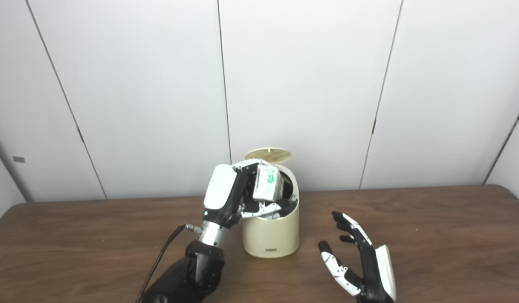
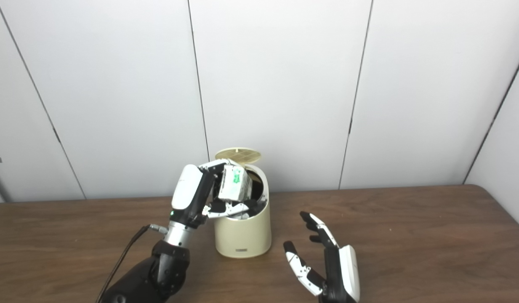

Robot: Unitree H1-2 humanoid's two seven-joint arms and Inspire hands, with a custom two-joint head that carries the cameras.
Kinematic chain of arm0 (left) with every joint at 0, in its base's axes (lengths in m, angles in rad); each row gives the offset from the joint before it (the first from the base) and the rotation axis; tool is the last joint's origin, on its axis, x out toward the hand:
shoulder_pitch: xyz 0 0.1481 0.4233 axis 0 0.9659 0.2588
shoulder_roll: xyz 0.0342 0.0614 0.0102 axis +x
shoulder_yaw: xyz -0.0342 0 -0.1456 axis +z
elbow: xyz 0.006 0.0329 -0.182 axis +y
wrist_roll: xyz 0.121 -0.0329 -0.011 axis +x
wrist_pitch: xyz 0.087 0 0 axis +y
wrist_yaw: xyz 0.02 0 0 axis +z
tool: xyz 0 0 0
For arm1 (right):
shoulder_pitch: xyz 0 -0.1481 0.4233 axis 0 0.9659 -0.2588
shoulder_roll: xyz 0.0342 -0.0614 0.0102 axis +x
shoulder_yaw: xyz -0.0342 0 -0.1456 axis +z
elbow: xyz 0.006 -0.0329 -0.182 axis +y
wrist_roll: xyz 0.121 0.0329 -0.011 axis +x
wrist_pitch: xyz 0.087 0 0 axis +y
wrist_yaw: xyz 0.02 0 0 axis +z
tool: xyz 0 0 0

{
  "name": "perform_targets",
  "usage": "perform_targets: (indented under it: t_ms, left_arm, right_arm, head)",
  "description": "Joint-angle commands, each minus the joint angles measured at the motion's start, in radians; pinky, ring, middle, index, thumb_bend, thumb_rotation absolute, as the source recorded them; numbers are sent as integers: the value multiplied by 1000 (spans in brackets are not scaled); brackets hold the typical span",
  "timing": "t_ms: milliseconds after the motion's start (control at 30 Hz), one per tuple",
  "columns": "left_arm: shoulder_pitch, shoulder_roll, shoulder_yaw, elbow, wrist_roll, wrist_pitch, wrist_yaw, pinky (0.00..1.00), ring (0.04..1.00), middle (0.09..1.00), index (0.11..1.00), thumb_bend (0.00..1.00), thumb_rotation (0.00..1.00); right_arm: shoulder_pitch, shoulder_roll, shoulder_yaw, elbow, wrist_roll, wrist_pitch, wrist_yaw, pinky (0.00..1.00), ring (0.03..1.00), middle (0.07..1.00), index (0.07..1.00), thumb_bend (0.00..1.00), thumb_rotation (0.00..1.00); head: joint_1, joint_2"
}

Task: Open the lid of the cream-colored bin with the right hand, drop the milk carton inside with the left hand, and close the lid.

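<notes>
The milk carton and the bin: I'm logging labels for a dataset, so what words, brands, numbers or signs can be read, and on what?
No text can be read.
milk carton, in the left hand: green print, too blurred to read.
cream-colored bin: small plate low on the front, too small to read.
lid, standing open: ribbed pattern only, no writing.
right hand: no markings seen.

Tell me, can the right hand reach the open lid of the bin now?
Probably yes: the right hand is open beside the bin; the lid stands up behind, though the left hand crowds the opening.
</notes>
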Motion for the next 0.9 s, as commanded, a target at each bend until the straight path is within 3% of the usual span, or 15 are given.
perform_targets:
  t_ms: [0,133,700,800,867]
  left_arm:
    - [-12,15,23,4,-28,20,-27,512,587,601,618,1000,476]
    - [-7,7,55,10,-23,20,-52,525,602,618,635,1000,530]
    - [1,-5,100,10,10,20,-79,516,604,638,653,1000,486]
    - [22,1,106,-35,-23,20,-96,536,612,633,650,1000,478]
    - [52,9,114,-105,-49,20,-95,532,602,614,630,1000,541]
  right_arm:
    - [46,9,11,28,-9,-19,-6,689,788,806,793,196,490]
    - [48,11,10,23,-5,-16,-4,692,790,806,793,197,480]
    - [52,12,11,11,-5,0,4,691,788,807,794,197,481]
    - [54,13,12,9,-7,-8,0,684,783,802,790,195,455]
    - [56,13,14,5,-6,-6,4,683,783,803,790,194,437]
  head:
    - [0,1]
    - [-1,2]
    - [2,6]
    - [0,9]
    - [4,13]
